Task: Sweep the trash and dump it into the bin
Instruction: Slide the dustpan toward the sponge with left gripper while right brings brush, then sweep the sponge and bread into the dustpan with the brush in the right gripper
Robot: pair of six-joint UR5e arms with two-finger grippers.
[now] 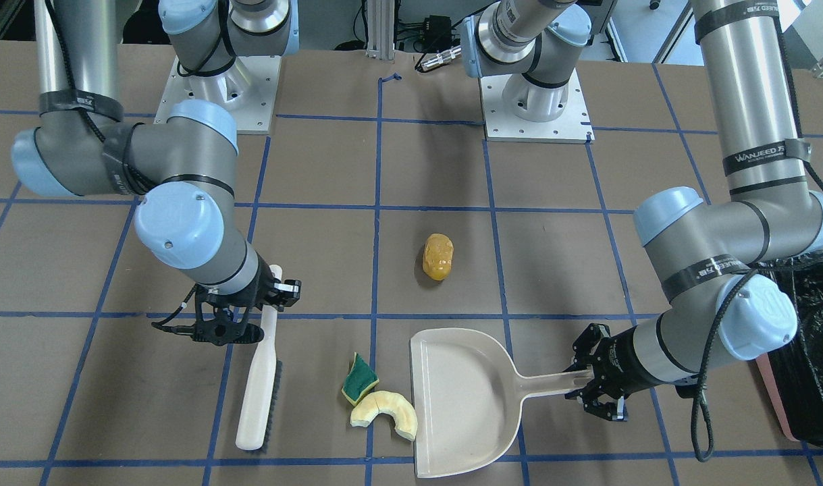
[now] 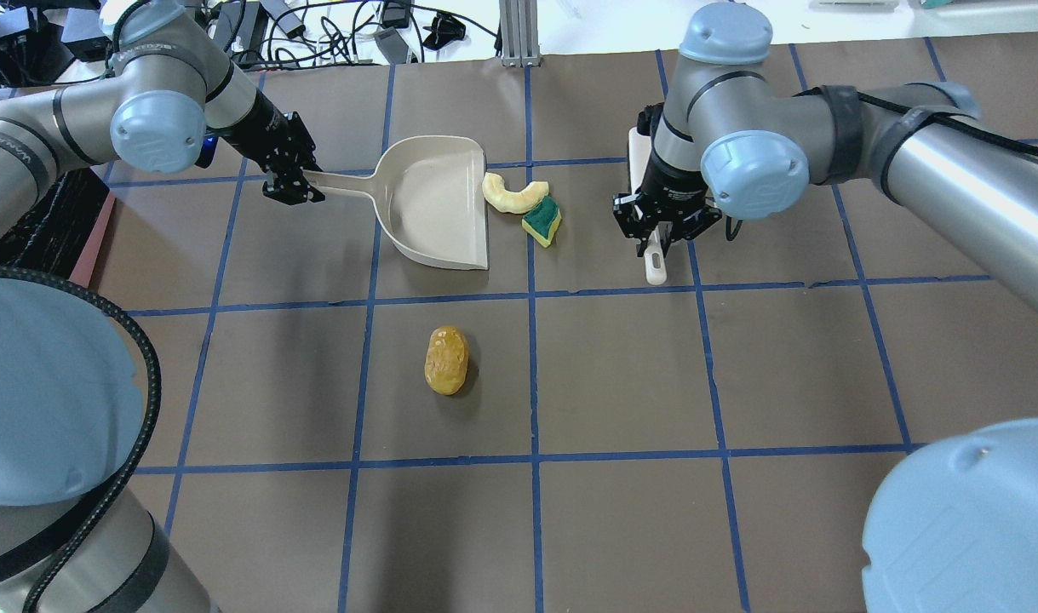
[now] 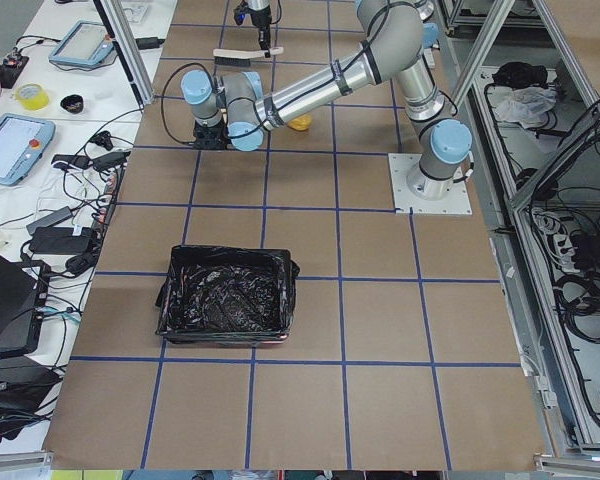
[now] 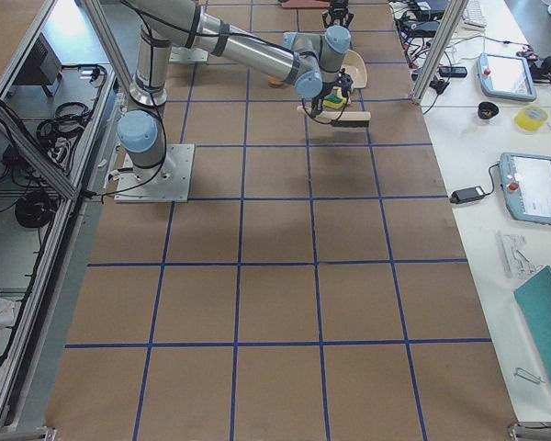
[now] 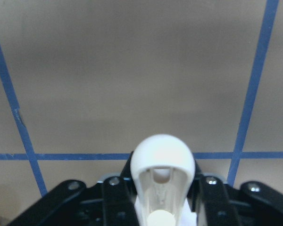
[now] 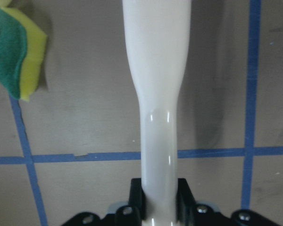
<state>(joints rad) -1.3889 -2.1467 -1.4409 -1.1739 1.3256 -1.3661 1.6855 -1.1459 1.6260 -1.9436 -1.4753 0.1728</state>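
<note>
My left gripper is shut on the handle of the beige dustpan, which is tilted with its handle raised off the table. The pale yellow crescent slice lies at the pan's open lip. The green-and-yellow sponge wedge lies right beside the slice. The orange-yellow potato-like lump sits alone, closer to the robot. My right gripper is shut on the handle of the white brush, which is held above the table. The bin, lined with a black bag, stands beyond my left arm.
The table is brown with blue tape grid lines. The two arm bases stand at the robot's side of the table. The bin's black bag shows at the edge behind my left arm. Cables and tablets lie off the table.
</note>
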